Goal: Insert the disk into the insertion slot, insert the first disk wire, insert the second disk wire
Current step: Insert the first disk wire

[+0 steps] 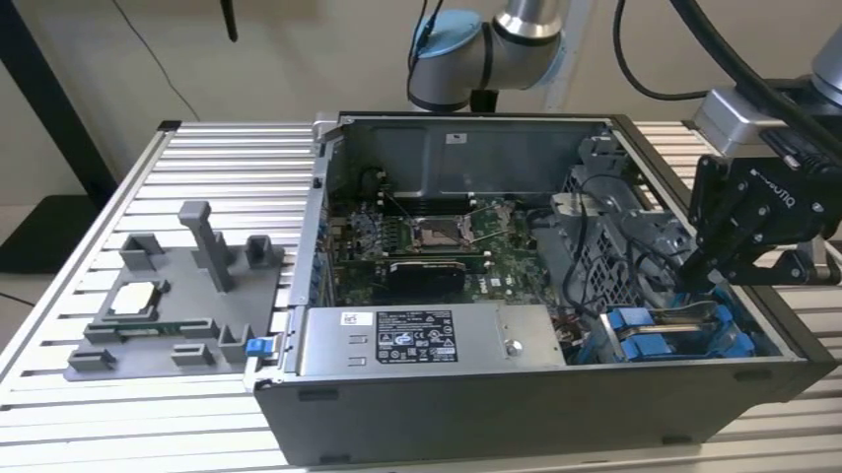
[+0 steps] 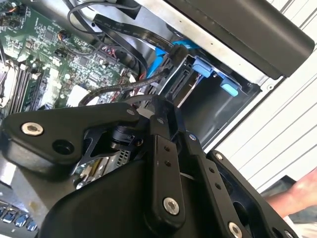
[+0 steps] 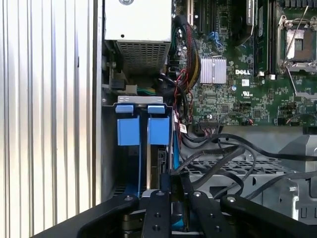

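The disk sits in the insertion slot of the drive bay, with the blue tabs of its carrier [image 1: 671, 330] [image 3: 132, 131] showing at the bay's mouth by the case's exterior-view right wall. My gripper [image 1: 697, 271] [image 3: 173, 187] [image 2: 159, 106] hangs just above that bay, jaws drawn together. A blue disk wire [image 3: 175, 153] [image 2: 158, 64] runs along the disk's edge into the jaws, and they look shut on its end. Black wires [image 3: 218, 153] loop beside the fingers over the drive cage.
The open computer case [image 1: 526, 399] lies on a slatted aluminium table [image 1: 224, 158]. The grey power-supply box [image 1: 421, 340] fills its near side, with the motherboard [image 1: 421, 236] behind. A grey fixture block [image 1: 172, 305] stands at the exterior view's left. A person's hand [image 2: 297, 191] is beside the case.
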Available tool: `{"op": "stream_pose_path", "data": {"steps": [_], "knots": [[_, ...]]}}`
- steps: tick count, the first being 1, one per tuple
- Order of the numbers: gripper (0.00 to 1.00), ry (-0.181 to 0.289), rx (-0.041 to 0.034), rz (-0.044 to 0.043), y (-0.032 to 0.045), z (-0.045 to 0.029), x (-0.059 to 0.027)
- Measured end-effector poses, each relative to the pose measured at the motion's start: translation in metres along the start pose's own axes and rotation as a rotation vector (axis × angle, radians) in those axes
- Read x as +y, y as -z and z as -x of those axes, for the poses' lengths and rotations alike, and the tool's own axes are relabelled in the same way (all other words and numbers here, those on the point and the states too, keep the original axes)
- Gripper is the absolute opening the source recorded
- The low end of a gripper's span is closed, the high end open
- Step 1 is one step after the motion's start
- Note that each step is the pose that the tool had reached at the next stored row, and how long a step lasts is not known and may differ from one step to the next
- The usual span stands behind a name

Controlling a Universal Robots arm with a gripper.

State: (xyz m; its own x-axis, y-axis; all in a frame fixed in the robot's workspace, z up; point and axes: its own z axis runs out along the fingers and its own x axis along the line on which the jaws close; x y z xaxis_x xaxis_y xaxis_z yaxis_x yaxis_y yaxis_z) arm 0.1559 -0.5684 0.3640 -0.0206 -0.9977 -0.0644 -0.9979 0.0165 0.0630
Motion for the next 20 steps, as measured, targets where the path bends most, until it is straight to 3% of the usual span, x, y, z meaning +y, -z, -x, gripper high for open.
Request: {"op": "stream_pose_path", "data": {"steps": [4, 9, 11, 16, 20], "knots": [[0.0, 0.0, -0.0023, 0.0, -0.0045, -0.0025, -0.0018], [0.0, 0.001, -0.0112, 0.0003, -0.0102, -0.0061, -0.0062], [0.0, 0.001, -0.0183, 0.0004, -0.0122, -0.007, -0.0079], [0.0, 0.002, -0.0459, 0.0009, -0.0161, -0.0088, -0.0132], [0.0, 0.002, -0.0477, 0.002, -0.0173, -0.011, -0.0157]]}}
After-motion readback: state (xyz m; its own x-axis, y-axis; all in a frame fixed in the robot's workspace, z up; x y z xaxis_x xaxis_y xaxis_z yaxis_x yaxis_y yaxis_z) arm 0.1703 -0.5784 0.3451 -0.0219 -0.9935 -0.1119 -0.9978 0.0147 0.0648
